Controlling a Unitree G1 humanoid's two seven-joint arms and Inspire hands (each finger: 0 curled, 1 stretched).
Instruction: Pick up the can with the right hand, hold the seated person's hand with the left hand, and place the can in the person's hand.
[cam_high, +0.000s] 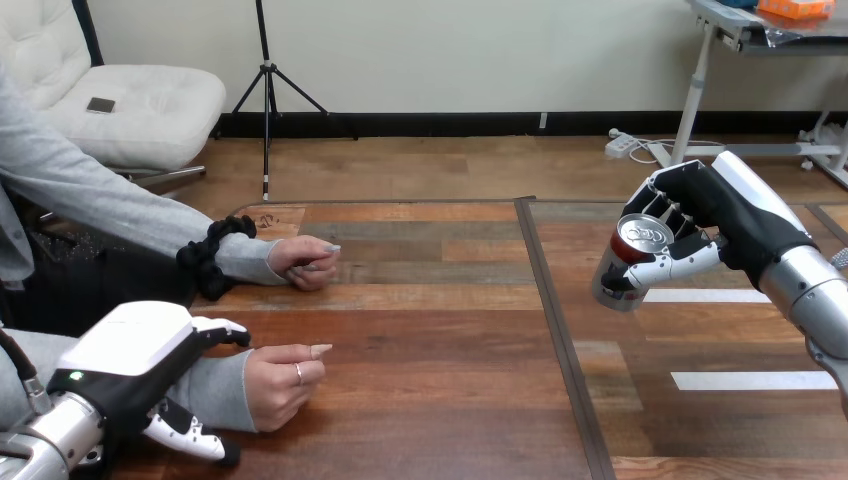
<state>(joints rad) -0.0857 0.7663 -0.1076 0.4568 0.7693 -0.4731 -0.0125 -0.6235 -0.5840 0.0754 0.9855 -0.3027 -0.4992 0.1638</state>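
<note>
Head view. Right hand (722, 212) at frame's right, above table (450, 330), fingers and thumb wrapped round can (640, 238). Can tilted, top toward camera, clear of tabletop. Left hand (130, 350) at lower left, one digit over and others under person's wrist (215, 390), open around grey sleeve. Person's lower hand (285, 380) just right of it, loosely fisted, resting on table. Person's upper hand (305, 262) at left centre, on table, well apart from can.
</note>
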